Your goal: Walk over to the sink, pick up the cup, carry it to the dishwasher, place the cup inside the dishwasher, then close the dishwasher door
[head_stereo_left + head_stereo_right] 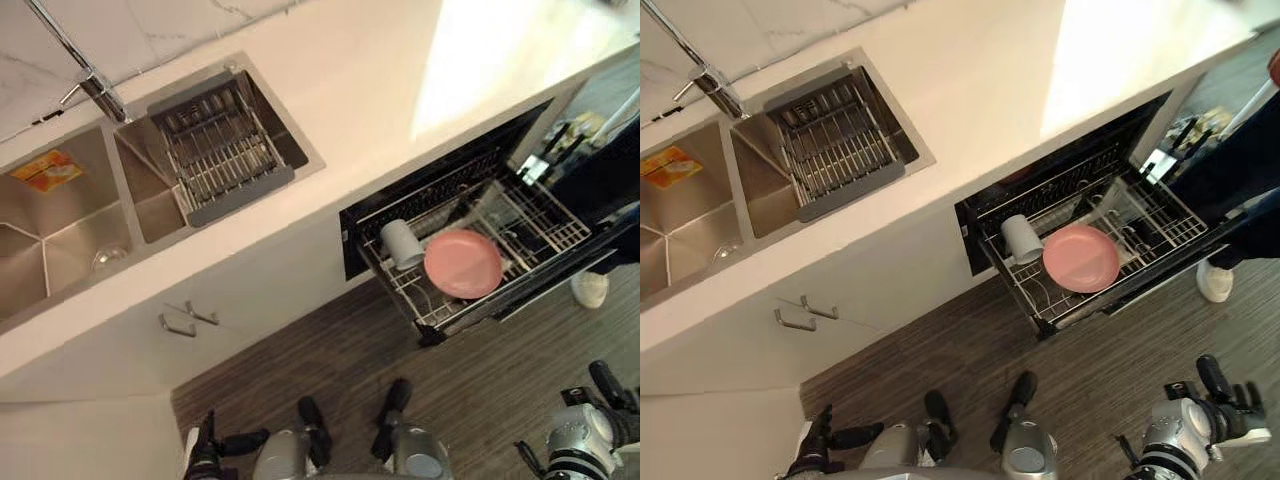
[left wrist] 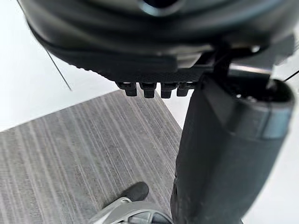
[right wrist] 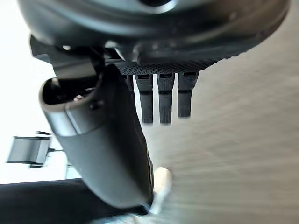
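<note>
Cup, pale grey-white, lies in the pulled-out rack of the open dishwasher, well apart from both robot hands. The left robot hand hangs low over the floor at the robot's left side, its fingers loose and holding nothing. The right robot hand is moving fast at the robot's right side, its fingers mostly spread and closing, also holding nothing.

Ahead of the right robot hand, the rack reaches out from under the worktop. The cup rests at the rack's left end, just beside a round pink plate. Its long axis runs from the worktop side toward the rack's outer edge, a little tilted. Which end is the mouth cannot be told.

A person's dark trouser leg and white shoe show at the rack's far right end.

Further left along the worktop sits a steel double sink with a wire drainer basket in its right basin. A yellow-orange item lies in the left basin, and a tap stands behind.
</note>
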Tool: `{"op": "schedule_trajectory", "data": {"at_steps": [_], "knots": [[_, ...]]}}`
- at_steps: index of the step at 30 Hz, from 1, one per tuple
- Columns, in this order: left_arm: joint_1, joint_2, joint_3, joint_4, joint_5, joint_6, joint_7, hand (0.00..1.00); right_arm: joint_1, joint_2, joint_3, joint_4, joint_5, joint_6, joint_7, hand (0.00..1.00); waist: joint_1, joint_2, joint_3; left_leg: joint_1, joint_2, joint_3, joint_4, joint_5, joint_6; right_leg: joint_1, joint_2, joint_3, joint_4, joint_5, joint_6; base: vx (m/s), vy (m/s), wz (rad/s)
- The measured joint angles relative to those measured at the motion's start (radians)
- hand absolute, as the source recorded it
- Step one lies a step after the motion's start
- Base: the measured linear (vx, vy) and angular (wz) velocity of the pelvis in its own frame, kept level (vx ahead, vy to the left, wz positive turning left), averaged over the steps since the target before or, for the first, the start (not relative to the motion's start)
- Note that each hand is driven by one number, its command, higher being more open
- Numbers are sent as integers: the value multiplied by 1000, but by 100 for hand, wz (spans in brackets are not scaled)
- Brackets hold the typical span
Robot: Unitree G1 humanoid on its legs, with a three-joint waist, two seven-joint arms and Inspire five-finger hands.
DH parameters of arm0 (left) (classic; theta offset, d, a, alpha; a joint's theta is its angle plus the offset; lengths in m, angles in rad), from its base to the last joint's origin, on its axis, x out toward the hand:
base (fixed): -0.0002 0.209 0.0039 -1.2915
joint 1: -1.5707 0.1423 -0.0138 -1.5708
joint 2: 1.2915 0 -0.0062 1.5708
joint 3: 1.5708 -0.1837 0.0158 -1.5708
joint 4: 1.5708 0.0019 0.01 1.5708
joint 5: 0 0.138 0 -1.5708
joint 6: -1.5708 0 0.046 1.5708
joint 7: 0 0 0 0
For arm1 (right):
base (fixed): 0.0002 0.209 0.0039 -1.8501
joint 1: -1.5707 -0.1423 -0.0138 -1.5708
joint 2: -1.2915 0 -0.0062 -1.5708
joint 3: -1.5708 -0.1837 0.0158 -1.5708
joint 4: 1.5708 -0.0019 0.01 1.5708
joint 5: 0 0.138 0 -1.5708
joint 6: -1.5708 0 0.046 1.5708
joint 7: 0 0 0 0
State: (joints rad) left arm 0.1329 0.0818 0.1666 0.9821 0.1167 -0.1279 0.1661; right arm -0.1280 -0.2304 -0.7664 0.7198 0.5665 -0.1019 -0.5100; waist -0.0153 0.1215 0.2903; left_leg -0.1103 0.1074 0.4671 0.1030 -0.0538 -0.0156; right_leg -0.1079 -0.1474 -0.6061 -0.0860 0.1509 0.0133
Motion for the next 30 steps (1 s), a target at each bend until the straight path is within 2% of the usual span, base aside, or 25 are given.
{"op": "schedule_trajectory", "data": {"at_steps": [2, 4, 6, 9, 13, 17, 19, 22, 23, 24, 26, 28, 30], "knots": [[0, -3, -2, -4, -1, -3, 0, 100, -15, 23, 40, -2, 32, -4, 66, 0, 2, 10, 9, -2, 0, 0, -1, 0, 1, -2, 0, -1, 1, 0, 1, 86, 50, 3], [-11, -6, -8, -6, -24, -2, -1, 100, -33, 41, 91, -3, 185, -20, 204, 0, 18, 17, 13, 7, -2, -3, -5, 3, 6, 0, -1, -5, 7, 4, 2, 103, 61, 6], [-22, -11, -18, -5, -58, 1, -3, 100, -52, 46, 119, 10, 280, -36, 304, 0, 28, 19, 14, 11, -7, -19, -11, 4, 6, 6, -9, -24, 21, -6, 4, 117, 78, 25], [-26, -27, -17, -3, -87, -2, -8, 100, -62, 62, 105, 70, 435, -97, 380, 0, 30, 20, 18, 34, -23, -59, -19, 6, 3, 47, -29, -66, 37, -26, 21, 89, 77, 38], [-29, -33, -18, -6, -90, -12, -33, 100, -61, 66, 108, 107, 500, -137, 402, 0, 31, 22, 18, 54, -48, -111, -33, 15, -9, 90, -56, -123, 54, -44, 44, 24, 103, 46], [-25, -33, -20, -2, -154, -15, -134, 100, -61, 61, 119, 159, 502, -157, 407, 0, 59, 22, 14, 88, -59, -181, -62, 28, -6, 133, -88, -198, 134, -99, 59, -8, 64, 53], [-22, -31, -20, 6, -171, -12, -163, 100, -61, 56, 152, 185, 498, -152, 407, 0, 77, 20, 9, 108, -64, -213, -83, 39, -2, 152, -103, -229, 176, -126, 64, -26, 35, 53], [12, -26, -20, 12, -196, -2, -196, 100, -111, 45, 193, 258, 454, -132, 403, 0, 97, 18, -52, 121, -79, -264, -129, 71, -4, 162, -135, -281, 240, -164, 70, -34, 20, 50], [13, -26, -20, 13, -197, 0, -197, 100, -114, 43, 196, 261, 449, -130, 402, 0, 101, 19, -56, 122, -80, -267, -130, 72, -5, 164, -136, -283, 244, -166, 71, -28, -5, 37], [19, -21, -18, 17, -194, 10, -201, 100, -131, 29, 248, 280, 391, -105, 391, 0, 122, 17, -78, 132, -80, -279, -137, 80, -5, 179, -142, -299, 260, -177, 71, -30, -10, 25], [19, -18, -17, 22, -194, 14, -205, 100, -139, 26, 282, 290, 357, -86, 390, 0, 132, 16, -88, 141, -80, -292, -141, 84, -3, 191, -145, -311, 271, -185, 72, -35, -17, 25], [26, -17, -15, 44, -185, 15, -207, 100, -155, 37, 332, 293, 309, -64, 379, 0, 142, 13, -129, 145, -81, -317, -164, 100, -9, 197, -148, -336, 283, -195, 70, -27, -26, 32], [29, -16, -10, 45, -172, 15, -207, 100, -179, 42, 345, 293, 291, -60, 375, 0, 146, 10, -134, 149, -81, -324, -173, 108, -14, 202, -148, -344, 288, -197, 68, -25, -10, 17]]}}
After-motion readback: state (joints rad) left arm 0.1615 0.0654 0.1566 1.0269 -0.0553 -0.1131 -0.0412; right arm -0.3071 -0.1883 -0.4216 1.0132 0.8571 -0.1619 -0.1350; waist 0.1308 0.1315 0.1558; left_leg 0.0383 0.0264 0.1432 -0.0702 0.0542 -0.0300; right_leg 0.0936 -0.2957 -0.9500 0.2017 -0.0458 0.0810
